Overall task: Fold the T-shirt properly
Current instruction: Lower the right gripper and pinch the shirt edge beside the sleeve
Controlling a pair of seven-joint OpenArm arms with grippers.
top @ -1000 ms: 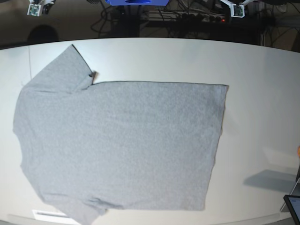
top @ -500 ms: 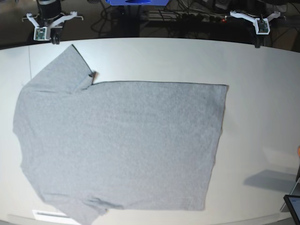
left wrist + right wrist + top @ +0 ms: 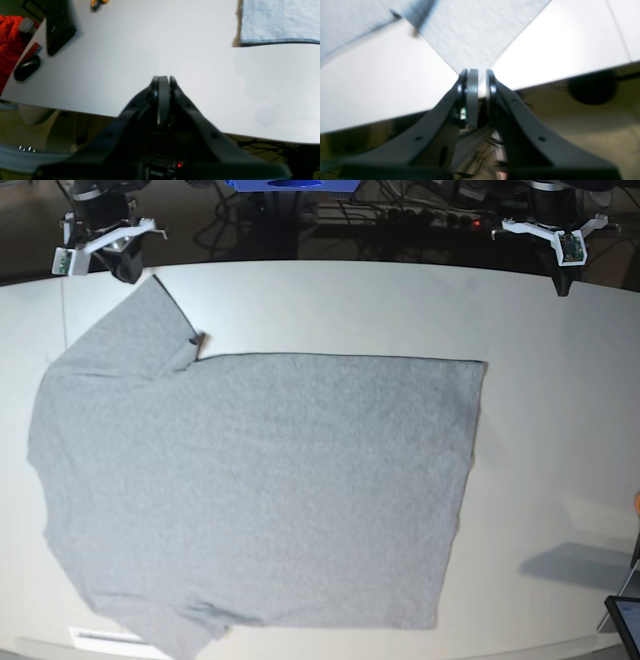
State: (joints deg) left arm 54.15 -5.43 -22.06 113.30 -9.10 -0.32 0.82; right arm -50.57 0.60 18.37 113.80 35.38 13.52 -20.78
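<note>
Both my arms have come down into the top of the base view over the last second, from barely showing at the edge to standing clear at the table's far rim, while the T-shirt (image 3: 250,480) has not shifted at all. It lies flat and plain side up across the left and centre of the white table (image 3: 560,430), hem at centre right, one sleeve pointing to the upper left, the other at the bottom left. My right gripper (image 3: 477,82) now sits in the upper left of the base view, just above the tip of that upper sleeve; in its own wrist view its pads stand a narrow slit apart with nothing between them, the sleeve point right ahead. My left gripper (image 3: 162,82) is in the upper right of the base view, well apart from the cloth, its fingers pressed together and empty; its wrist view shows the hem corner at upper right, with a dark keyboard (image 3: 58,27) and mouse (image 3: 26,67) at the far left. I judge this as the approach only: no fold is started, and both grippers need to open before taking any cloth.
</note>
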